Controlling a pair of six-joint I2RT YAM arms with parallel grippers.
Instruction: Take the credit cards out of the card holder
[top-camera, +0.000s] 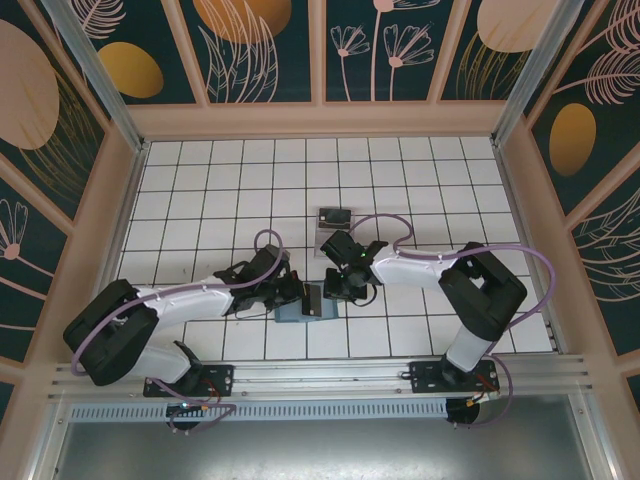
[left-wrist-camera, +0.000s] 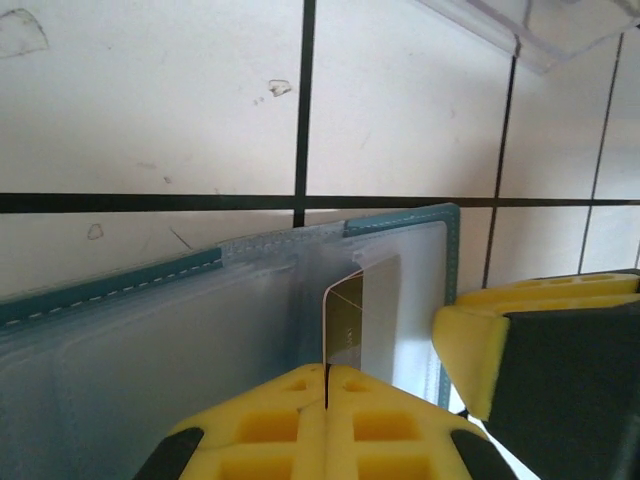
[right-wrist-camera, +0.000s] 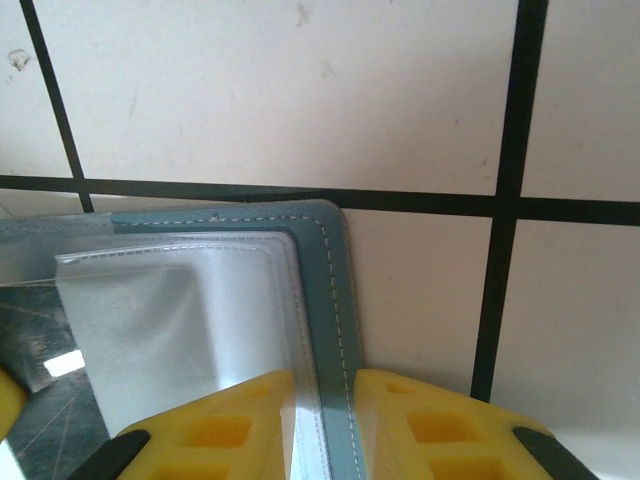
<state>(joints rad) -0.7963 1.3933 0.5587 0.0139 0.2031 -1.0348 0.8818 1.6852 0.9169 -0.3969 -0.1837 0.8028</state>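
The card holder (top-camera: 296, 308) lies open and flat on the white tiled table (top-camera: 200, 190). It is soft and teal-blue with pale stitching along a rounded border, and frosted clear plastic sleeves line its inside. In the left wrist view the sleeves look cloudy and slightly wrinkled.

The left gripper (left-wrist-camera: 327, 375) has its ribbed yellow pads pressed together with only a hairline between them. They pinch a thin, stiff credit card (left-wrist-camera: 346, 318) with a rounded corner, which stands edge-up and partly out of a sleeve near the holder's corner. The right gripper (right-wrist-camera: 325, 400) stands narrow over the holder's opposite edge. Its yellow fingers (right-wrist-camera: 420, 425) are opening astride the stitched teal border (right-wrist-camera: 330, 270) and the sleeve layer beside it. The two grippers are just beside each other over the holder; a right pad (left-wrist-camera: 480, 345) shows close to the card.

Just beyond the holder's far side sits a clear plastic tray (top-camera: 333, 236) with a small dark card (top-camera: 333, 214) in it. Bare tiles with dark grout lines spread on the far side of the holder, past the tray. The wooden walls (top-camera: 128, 200) stand well apart from the holder, and the metal rail (top-camera: 330, 370) runs near its near side.
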